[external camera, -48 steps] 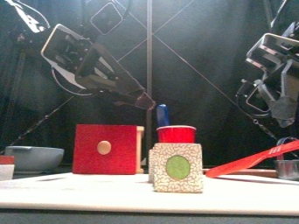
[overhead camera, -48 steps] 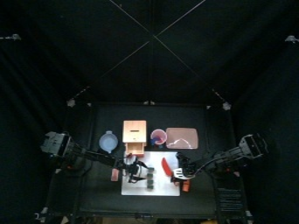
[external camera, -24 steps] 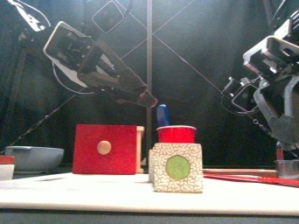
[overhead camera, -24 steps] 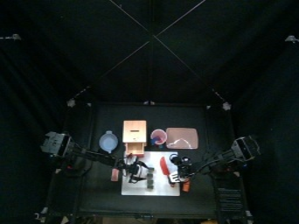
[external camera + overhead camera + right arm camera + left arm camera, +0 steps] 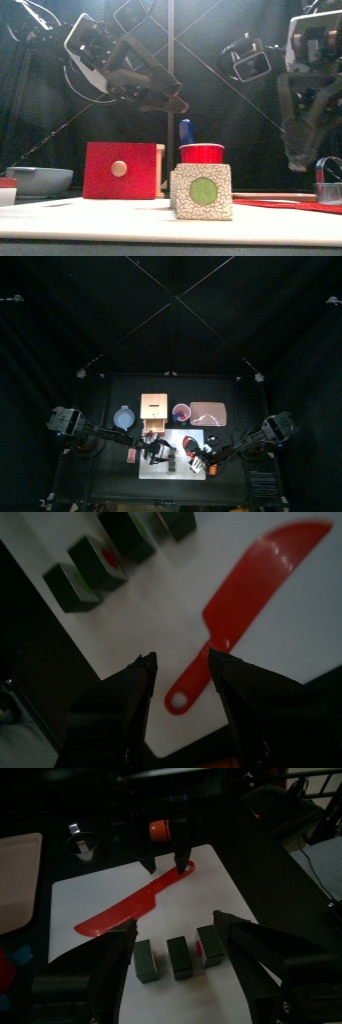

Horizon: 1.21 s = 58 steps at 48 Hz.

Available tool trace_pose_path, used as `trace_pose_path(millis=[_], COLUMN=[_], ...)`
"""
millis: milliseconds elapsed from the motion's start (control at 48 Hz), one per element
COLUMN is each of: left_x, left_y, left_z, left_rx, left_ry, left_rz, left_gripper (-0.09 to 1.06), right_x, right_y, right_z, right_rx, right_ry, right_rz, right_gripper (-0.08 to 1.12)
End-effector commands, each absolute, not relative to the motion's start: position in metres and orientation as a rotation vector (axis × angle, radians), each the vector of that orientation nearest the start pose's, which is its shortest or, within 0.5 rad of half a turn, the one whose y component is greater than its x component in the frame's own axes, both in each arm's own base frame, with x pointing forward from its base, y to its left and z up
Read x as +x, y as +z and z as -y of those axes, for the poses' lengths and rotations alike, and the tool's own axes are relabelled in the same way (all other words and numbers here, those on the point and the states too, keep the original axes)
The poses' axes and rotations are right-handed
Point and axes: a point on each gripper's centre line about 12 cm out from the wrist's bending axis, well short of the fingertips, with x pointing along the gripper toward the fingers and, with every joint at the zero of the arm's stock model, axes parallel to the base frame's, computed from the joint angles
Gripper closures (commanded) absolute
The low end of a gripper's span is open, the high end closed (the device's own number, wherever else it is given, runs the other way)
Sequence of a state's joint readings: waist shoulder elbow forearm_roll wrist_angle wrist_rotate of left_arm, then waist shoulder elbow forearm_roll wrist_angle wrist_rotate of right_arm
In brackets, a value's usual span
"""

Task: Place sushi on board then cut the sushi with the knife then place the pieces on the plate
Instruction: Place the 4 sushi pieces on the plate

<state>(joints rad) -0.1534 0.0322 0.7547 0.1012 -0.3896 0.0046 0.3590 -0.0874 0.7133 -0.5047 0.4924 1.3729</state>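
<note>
Three sushi blocks [image 5: 171, 958] sit on the white board [image 5: 100, 888], under the left gripper [image 5: 168, 918], spread wide. Right of them, the right gripper [image 5: 183, 662], spread too, hangs over the red knife [image 5: 247, 582] handle. A crooked pinch could push it away.

We see the sushi roll [image 5: 201, 192] left of the knife [image 5: 134, 910] on the cutting board [image 5: 174, 470]; box [image 5: 123, 170], cup [image 5: 203, 153] and tray [image 5: 210, 413] stand behind.

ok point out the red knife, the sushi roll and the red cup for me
red knife [image 5: 128, 910], left wrist view, on the flat of the blade
sushi roll [image 5: 202, 192], front view, on the green centre of its end face
red cup [image 5: 202, 153], front view, on its front wall
</note>
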Motion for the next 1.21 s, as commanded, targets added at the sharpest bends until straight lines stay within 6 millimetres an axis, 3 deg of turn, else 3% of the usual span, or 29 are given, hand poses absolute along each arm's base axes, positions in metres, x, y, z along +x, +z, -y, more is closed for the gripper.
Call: trace_pose_path(millis=[21, 417, 562, 750, 938, 1208], left_x=[0.389, 0.379, 0.372, 0.359, 0.338, 0.322], left_y=[0.184, 0.182, 0.186, 0.194, 0.188, 0.181], left_z=[0.06, 0.05, 0.044, 0.036, 0.026, 0.023], left_rx=[0.08, 0.009, -0.019, -0.047, -0.049, -0.057], left_ry=[-0.178, -0.122, -0.094, -0.064, -0.042, -0.029], left_rz=[-0.337, -0.353, -0.347, -0.298, -0.285, -0.296], left_gripper=[0.02, 0.02, 0.02, 0.02, 0.02, 0.02], right_x=[0.33, 0.339, 0.354, 0.378, 0.399, 0.412], right_y=[0.186, 0.2, 0.207, 0.194, 0.182, 0.165], right_z=[-0.068, -0.038, -0.029, -0.024, -0.021, -0.021], right_rx=[0.473, 0.221, 0.174, 0.152, 0.14, 0.142], right_ry=[-0.308, -0.137, -0.042, 0.025, 0.026, 0.021], right_rz=[-0.867, -0.969, -0.98, -0.99, -0.987, -1.002], right_gripper=[0.23, 0.23, 0.23, 0.23, 0.23, 0.23])
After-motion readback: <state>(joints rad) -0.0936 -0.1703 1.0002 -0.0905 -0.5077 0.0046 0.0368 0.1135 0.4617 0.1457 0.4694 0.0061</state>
